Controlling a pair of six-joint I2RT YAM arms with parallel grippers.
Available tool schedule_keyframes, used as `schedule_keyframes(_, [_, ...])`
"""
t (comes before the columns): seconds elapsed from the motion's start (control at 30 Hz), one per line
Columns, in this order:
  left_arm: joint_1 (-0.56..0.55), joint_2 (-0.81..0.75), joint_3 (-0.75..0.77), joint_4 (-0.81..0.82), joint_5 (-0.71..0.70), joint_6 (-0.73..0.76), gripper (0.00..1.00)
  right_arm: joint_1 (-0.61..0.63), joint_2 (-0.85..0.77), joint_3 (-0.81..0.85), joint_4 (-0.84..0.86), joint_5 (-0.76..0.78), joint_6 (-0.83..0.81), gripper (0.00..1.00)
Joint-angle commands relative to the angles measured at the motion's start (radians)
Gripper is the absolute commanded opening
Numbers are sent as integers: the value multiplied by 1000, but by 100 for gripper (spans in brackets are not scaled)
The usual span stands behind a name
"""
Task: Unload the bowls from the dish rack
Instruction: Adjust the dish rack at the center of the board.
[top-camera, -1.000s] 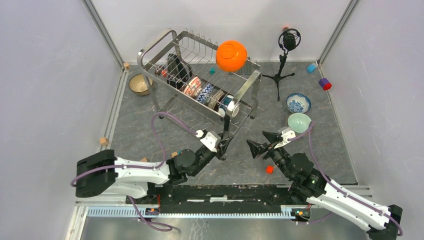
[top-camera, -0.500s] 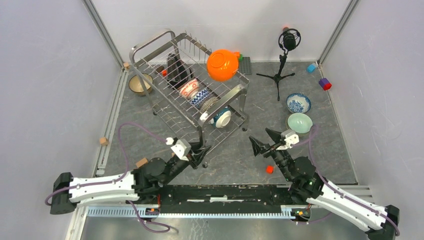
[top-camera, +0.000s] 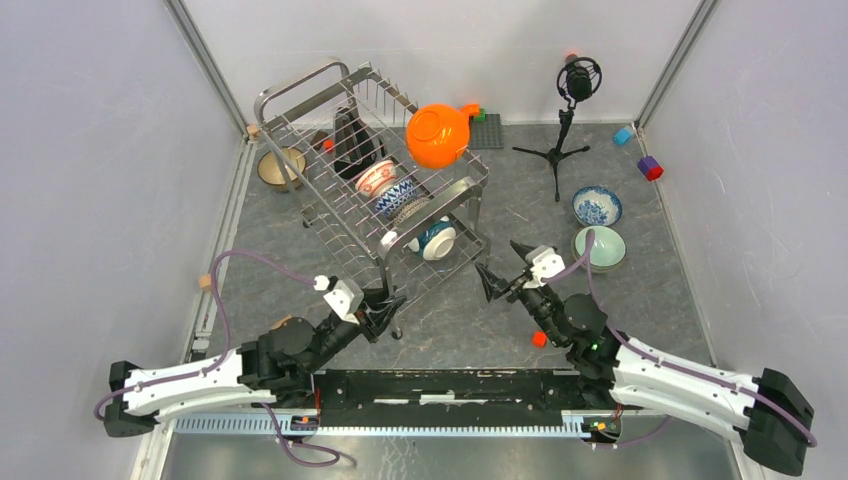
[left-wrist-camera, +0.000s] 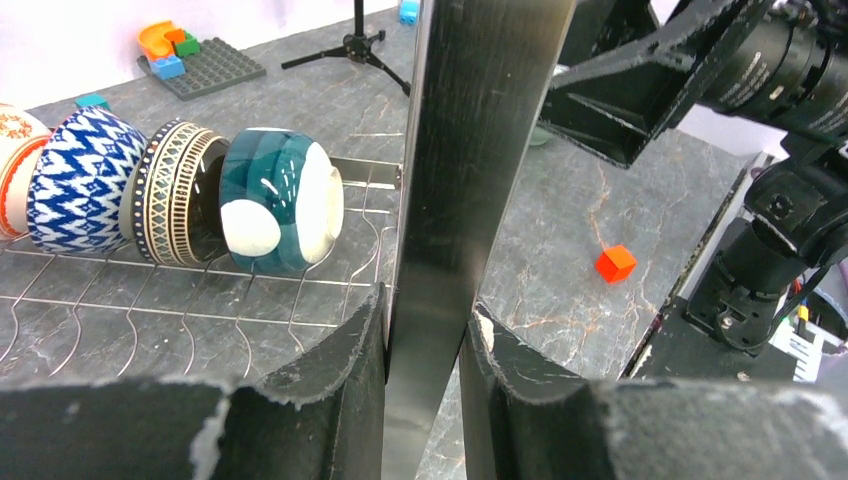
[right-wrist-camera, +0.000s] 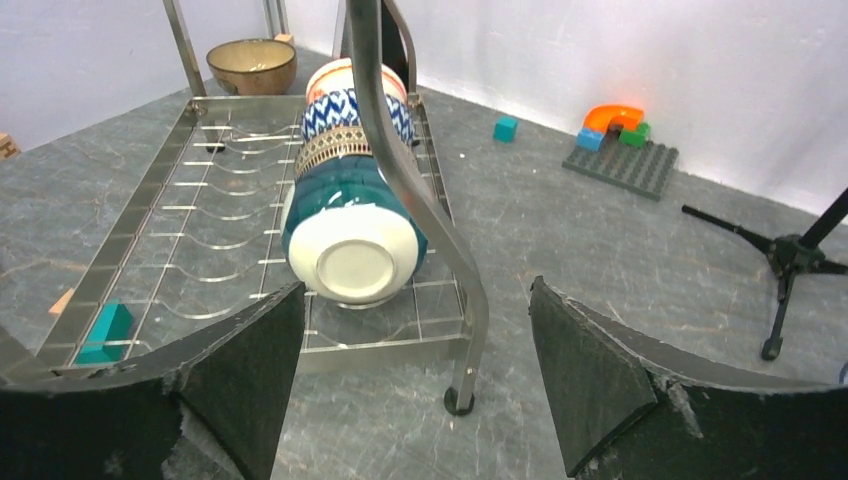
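Left gripper (left-wrist-camera: 425, 330): narrow, clamped on the upright end post of the dish rack (left-wrist-camera: 470, 150), lower left of centre in the overhead view. Right gripper (right-wrist-camera: 415, 300): spread wide, empty, just short of the rack's near end. Teal bowl (right-wrist-camera: 350, 240): on its side on the lower tier, facing those fingers. Orange bowl (top-camera: 437, 135): upper tier, top centre.

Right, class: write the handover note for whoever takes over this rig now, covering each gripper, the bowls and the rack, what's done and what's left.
Left gripper: shut on the dish rack, on its upright end bar.
Right gripper: open, empty, facing the teal bowl at the rack's near end.
Done, on the table: blue-and-white bowl, pale green bowl, brown bowl.
Left: orange bowl on the upper tier; row of four bowls on the lower tier, the teal one nearest.
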Motion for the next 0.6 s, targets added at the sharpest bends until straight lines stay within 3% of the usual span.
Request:
schedule_keyframes(0.0, [-4, 12, 74, -120, -70, -183, 9, 5, 93, 78, 163, 7, -93, 87])
schedule_keyframes(0.37, [-2, 17, 125, -278, -125, -258, 9, -27, 364, 221, 229, 14, -194, 77])
schedule_keyframes(0.47, [-4, 15, 124, -280, -118, -270, 9, -46, 409, 242, 239, 5, -197, 71])
schedule_keyframes(0.57, [-4, 18, 129, -280, -105, -279, 10, -53, 443, 252, 242, -22, -202, 58])
